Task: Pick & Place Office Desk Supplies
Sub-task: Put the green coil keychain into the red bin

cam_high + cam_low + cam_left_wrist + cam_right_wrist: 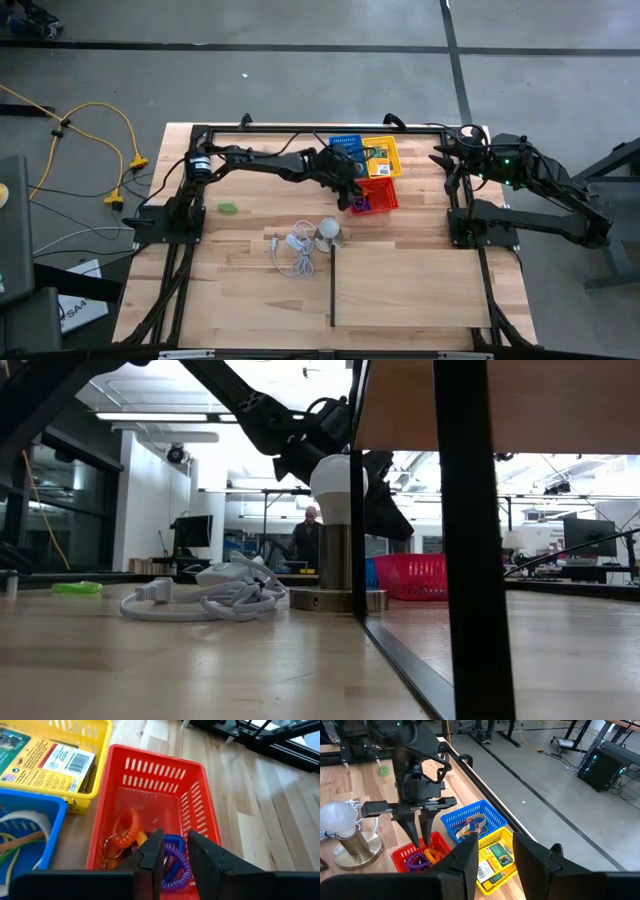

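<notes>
Green ring [229,208] sits alone on the wooden surface [400,290], well off to the left of the red basket [384,195], so we'd say it's next up. Our left hand [174,851] hovers right over the red basket with fingers parted and nothing between them; looks like a drop-off step, with coiled rings [172,865] lying inside. Next move calls for swinging back toward that green ring. Right hand [492,851] waits right of the basket, fingers apart, empty.
</notes>
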{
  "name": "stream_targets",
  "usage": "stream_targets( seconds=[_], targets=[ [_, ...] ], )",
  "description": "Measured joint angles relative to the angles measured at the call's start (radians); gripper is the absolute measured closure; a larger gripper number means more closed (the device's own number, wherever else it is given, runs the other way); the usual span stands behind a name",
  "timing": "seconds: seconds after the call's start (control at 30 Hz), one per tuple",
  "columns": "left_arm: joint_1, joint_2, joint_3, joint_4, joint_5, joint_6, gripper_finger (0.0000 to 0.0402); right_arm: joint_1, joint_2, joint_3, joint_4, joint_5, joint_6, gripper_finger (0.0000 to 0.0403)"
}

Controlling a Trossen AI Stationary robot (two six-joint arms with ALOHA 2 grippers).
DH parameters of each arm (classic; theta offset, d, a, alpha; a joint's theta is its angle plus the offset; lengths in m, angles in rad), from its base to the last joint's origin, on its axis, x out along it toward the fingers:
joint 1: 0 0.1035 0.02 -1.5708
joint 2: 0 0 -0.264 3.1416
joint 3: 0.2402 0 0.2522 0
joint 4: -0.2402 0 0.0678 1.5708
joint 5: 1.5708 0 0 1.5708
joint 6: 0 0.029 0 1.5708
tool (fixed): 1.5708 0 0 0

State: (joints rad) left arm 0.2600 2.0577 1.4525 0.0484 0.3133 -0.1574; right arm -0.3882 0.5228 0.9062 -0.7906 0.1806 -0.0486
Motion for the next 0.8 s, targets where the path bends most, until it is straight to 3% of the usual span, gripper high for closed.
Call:
stream_targets(
  seconds=[0.53,0.67,0.8],
  targets=[
    [0.093,-0.215,-0.001,-0.510,-0.014,0.069,0.0320,0.000,0.000,0.000,0.000,0.000,0.000,0.0293],
    [0.099,-0.217,-0.023,-0.556,-0.001,0.018,0.0320,0.000,0.000,0.000,0.000,0.000,0.000,0.0293],
    [0.119,-0.229,-0.115,-0.566,0.076,-0.038,0.0320,0.000,0.000,0.000,0.000,0.000,0.000,0.0293]
  ],
)
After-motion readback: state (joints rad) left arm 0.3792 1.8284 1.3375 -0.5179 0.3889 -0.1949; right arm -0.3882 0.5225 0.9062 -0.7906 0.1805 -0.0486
